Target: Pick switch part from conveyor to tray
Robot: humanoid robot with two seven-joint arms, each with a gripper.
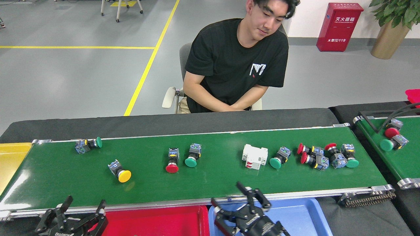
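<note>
The conveyor (213,178) runs across the view and carries several switch parts. From the left these include a green-capped one (88,144), a yellow one (120,171), a red one (172,161) and a green one (193,155). More lie in a cluster (325,156) at the right. My right gripper (238,205) hangs open and empty at the belt's near rail, over the left part of the blue tray (302,214). At the bottom left, below the rail, my left gripper (82,209) is open and holds nothing.
A white breaker block (255,156) lies mid-belt. A yellow tray (10,157) sits at the left end. A smaller green belt (393,147) at the right holds a few more switches. A person (236,62) sits behind the conveyor with arms folded.
</note>
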